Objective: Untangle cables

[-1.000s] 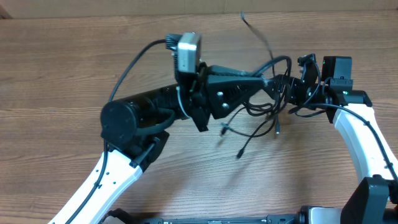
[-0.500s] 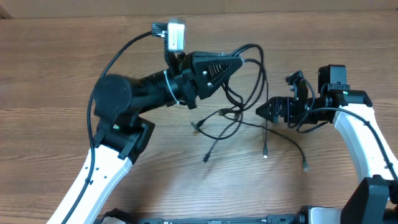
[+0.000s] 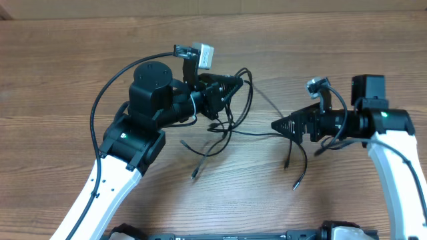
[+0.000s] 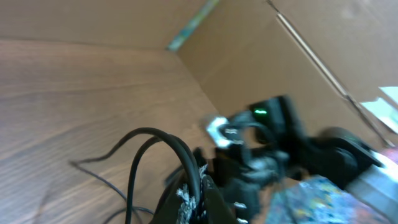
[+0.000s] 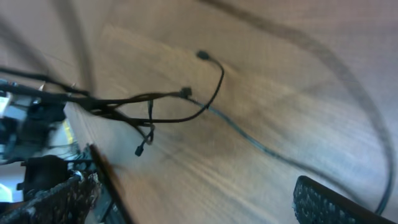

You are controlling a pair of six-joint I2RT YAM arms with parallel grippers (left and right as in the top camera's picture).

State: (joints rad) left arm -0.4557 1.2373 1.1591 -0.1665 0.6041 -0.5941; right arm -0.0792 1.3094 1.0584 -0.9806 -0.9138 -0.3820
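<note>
Seemingly left tool (image 3: 235,81) clamps, half-hides cables (image 3: 230,130) over table (image 3: 60,80)

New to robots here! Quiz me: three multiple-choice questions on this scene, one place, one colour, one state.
1. Where are the cables? A: between the left gripper and right gripper; B: on the floor; C: in a box.
2. Their colour? A: red; B: black; C: white.
3. The left gripper is A: wide open; B: shut on the cables; C: out of sight.
Answers: 1A, they stretch across the table between them. 2B, dark against brown wood. 3B, loops hang from its closed tip.
</note>
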